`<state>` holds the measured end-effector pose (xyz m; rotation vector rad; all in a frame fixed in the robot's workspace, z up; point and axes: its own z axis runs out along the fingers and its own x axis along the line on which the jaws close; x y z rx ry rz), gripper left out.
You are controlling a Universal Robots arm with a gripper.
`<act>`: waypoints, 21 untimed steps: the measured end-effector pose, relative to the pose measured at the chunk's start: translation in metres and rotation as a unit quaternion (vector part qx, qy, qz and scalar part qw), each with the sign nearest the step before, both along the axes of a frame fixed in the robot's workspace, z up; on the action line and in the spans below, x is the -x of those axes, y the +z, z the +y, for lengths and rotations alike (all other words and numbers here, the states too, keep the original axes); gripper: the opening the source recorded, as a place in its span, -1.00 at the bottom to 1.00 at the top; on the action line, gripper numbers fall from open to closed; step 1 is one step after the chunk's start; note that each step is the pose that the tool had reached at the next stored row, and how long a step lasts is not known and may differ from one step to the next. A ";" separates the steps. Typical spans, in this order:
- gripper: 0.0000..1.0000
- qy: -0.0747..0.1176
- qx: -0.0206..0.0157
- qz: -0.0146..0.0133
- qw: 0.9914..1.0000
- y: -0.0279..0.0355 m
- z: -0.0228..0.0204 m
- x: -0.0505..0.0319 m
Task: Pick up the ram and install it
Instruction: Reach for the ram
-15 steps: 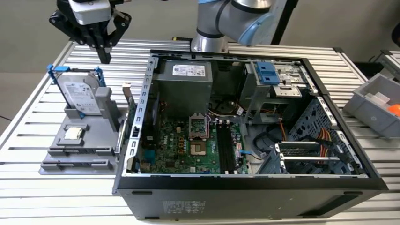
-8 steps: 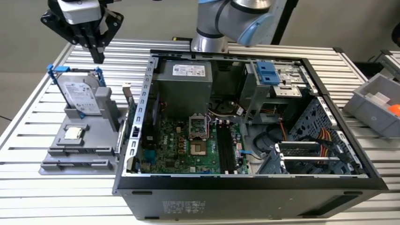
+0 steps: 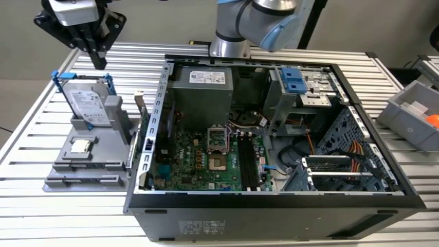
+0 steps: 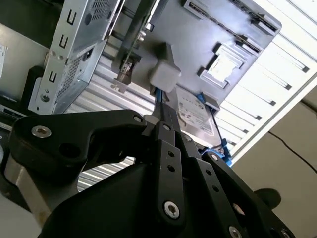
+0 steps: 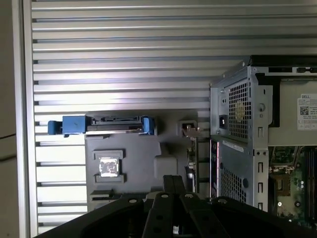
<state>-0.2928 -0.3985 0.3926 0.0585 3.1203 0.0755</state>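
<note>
The gripper (image 3: 100,63) hung above the far corner of the counter (image 3: 61,218) on the exterior view's left. Its fingers (image 3: 97,51) were pressed together, pointed down and held nothing, with open air all round them. Directly below stood a hard drive (image 3: 89,105) in a blue caddy, upright at the far end of a grey parts holder (image 3: 69,172). A processor chip (image 3: 81,146) lay flat in a recess of that holder.

The ram (image 3: 143,121) stood on edge in the long slots at the holder's near end. The wall of the open computer case did not crowd its sides, and the holder's upright block stood well away from it.

The case took up the middle of the counter, open side up. Inside it the motherboard (image 3: 199,164) lay flat, with the long black memory slots (image 3: 248,159) unfilled beside the processor socket. The power supply (image 3: 205,90) and the drive cage hemmed the board in at the far end, and loose cables lay on the exterior view's right. A grey bin (image 3: 412,108) holding something orange (image 3: 432,121) sat at the counter's edge on that same side.

In the first wrist view the closed gripper (image 5: 173,179) pointed over the holder, between the chip (image 5: 108,167) and the case (image 5: 237,114).
</note>
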 end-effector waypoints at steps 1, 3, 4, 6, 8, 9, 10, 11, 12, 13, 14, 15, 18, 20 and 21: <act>-1.00 0.000 0.000 0.000 1.000 0.0000 0.0000 0.0018; -1.00 0.000 0.000 0.000 1.000 -0.0001 0.0000 0.0053; -1.00 0.000 0.000 0.000 1.000 0.0000 0.0000 0.0071; -1.00 0.000 0.000 0.000 1.000 -0.0001 0.0000 0.0106; -1.00 0.000 0.000 0.000 1.000 0.0000 0.0000 0.0141; -1.00 0.000 0.000 0.000 1.000 0.0000 0.0000 0.0158; -1.00 0.000 0.000 0.000 1.000 0.0000 0.0000 0.0175; -1.00 0.000 0.000 0.000 1.000 -0.0001 0.0000 0.0193; -1.00 0.000 0.000 0.000 1.000 0.0000 0.0000 0.0210; -1.00 0.000 0.000 0.000 1.000 0.0001 0.0000 0.0227; -1.00 0.000 0.000 0.000 1.000 -0.0001 0.0000 0.0243; -1.00 0.000 0.000 0.000 1.000 0.0000 0.0000 0.0261; -1.00 0.000 0.000 0.000 1.000 0.0000 0.0000 0.0311; -1.00 0.000 0.000 0.000 1.000 -0.0001 0.0000 0.0338; -1.00 0.000 0.000 0.000 1.000 0.0000 0.0000 0.0354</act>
